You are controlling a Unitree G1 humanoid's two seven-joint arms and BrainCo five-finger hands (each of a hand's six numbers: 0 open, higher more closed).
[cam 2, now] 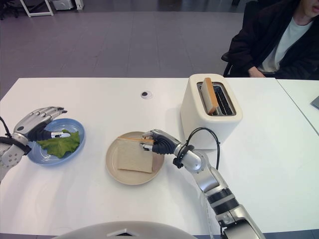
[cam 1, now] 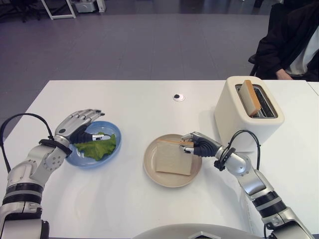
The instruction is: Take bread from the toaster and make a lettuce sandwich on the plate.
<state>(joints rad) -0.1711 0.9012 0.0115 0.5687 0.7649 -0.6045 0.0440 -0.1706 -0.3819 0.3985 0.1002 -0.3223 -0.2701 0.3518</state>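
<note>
White counter [cam 1: 149,99], and it looks like the bread-placing step: a pale square bread slice [cam 1: 172,162] is tilted over the round tan plate [cam 1: 149,167] near the front middle, with the right robot hand [cam 1: 199,145] pinching its far right corner. Next I'd guess it lets go, then lettuce. The green lettuce leaf [cam 1: 97,148] sits on a blue plate [cam 1: 117,134] toward the left edge, right under the left robot hand [cam 1: 79,124], which has loose fingers and holds nothing. A second slice [cam 1: 249,97] stands in the white toaster [cam 1: 239,124].

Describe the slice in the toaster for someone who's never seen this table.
Start at the white toaster on the right side of the table. A bread slice stands on edge in its left slot, poking out of the top. The other slice is tilted over the beige plate, held by the right robot hand.
</note>
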